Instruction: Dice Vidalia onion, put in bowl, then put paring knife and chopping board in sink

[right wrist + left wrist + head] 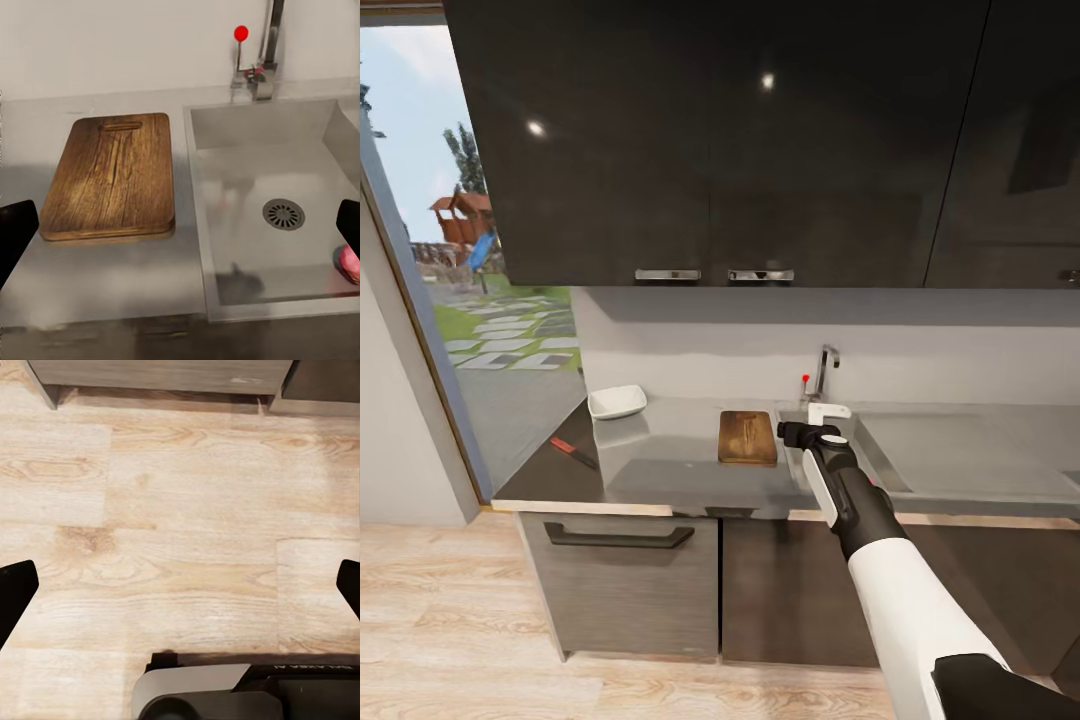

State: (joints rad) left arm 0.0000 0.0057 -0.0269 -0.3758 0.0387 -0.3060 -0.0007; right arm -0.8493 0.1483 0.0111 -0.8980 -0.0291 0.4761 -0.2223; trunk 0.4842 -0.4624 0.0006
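The dark brown chopping board (748, 437) (112, 176) lies on the grey countertop (660, 470) just left of the sink (868, 447) (277, 172). A pinkish Vidalia onion (348, 262) rests in the basin near the drain, partly cut off by a fingertip. My right gripper (805, 428) (180, 232) hovers open above the sink's front left corner, holding nothing. The white bowl (616, 402) sits at the counter's back left. The red-handled paring knife (574, 452) lies near the left front edge. My left gripper (180, 592) is open over the wooden floor.
A chrome tap (825, 370) (264, 52) with a red dot stands behind the sink. Dark wall cabinets (720, 140) hang low over the counter. A large window (470, 300) is on the left. Base cabinets (620, 590) stand under the worktop.
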